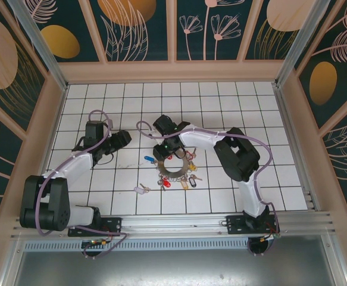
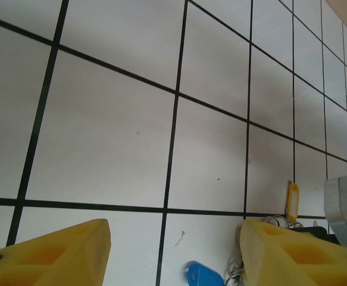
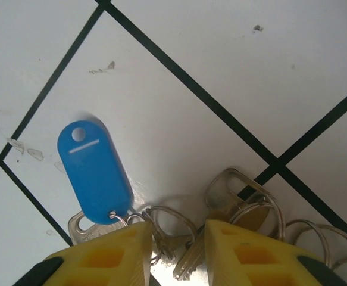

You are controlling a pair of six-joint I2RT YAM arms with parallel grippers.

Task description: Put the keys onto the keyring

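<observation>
While keys (image 1: 184, 183) crowd dark round metal keyring (image 1: 165, 171): white-tagged key (image 1: 141, 189) loose.
Left jaws: wide, empty.
Right jaws: narrow; grip unclear.

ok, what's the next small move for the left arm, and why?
Probably slide the left tool right, toward the keyring. It's open over bare tile, with the yellow-tagged key just past its right finger, while the right tool is down at the blue-tagged key by the ring's rim. Steadying the ring likely helps.
</observation>
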